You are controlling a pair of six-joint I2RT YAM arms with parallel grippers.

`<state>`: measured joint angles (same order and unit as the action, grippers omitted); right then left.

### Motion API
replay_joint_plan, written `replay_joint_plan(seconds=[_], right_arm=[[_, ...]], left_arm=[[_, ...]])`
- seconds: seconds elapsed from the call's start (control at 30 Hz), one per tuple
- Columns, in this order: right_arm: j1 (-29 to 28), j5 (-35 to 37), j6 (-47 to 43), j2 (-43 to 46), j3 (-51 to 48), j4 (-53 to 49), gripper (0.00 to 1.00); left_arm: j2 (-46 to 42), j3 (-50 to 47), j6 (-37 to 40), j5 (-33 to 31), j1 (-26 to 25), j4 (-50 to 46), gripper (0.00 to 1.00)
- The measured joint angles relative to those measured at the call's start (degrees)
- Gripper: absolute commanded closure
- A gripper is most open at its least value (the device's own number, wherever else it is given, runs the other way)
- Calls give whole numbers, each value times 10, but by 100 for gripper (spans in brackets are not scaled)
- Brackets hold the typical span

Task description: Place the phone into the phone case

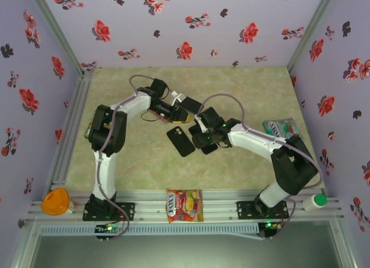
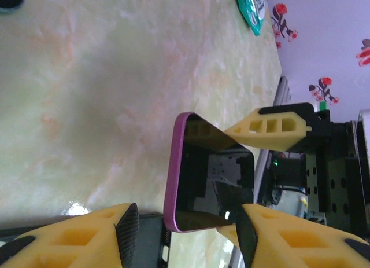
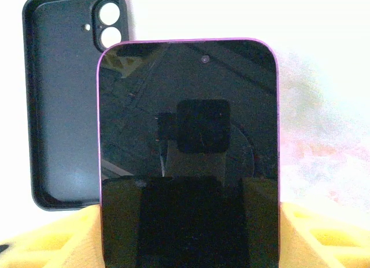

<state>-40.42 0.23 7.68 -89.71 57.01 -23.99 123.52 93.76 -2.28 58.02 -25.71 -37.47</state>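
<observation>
The phone (image 3: pixel 188 146), dark-screened with a purple rim, stands off the table with my right gripper (image 3: pixel 188 221) shut on its lower sides, yellow fingers (image 3: pixel 324 233) on either edge. The black phone case (image 3: pixel 60 106) lies open side up on the table just to the left of it, and shows as a dark slab (image 1: pixel 181 140) in the top view. In the left wrist view the phone (image 2: pixel 208 181) is beyond the fingers of my left gripper (image 2: pixel 188 230). That gripper is open: both its pads stand clear.
A green packet (image 1: pixel 281 128) lies at the right of the table. On the near rail are a candy packet (image 1: pixel 184 205), an orange object (image 1: pixel 55 201) at the left and a white bottle (image 1: pixel 315 202) at the right. Flowered walls close in three sides.
</observation>
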Motion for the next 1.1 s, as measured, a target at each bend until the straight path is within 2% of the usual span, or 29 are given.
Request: replay_joint_plan(seconds=[0.3, 1.1], right_arm=[[-14, 0, -3, 17, 0, 0, 41], [-27, 3, -7, 17, -1, -2, 41]], left_arm=[[34, 40, 53, 22, -16, -86, 50], [57, 60, 115, 42, -32, -175, 52]])
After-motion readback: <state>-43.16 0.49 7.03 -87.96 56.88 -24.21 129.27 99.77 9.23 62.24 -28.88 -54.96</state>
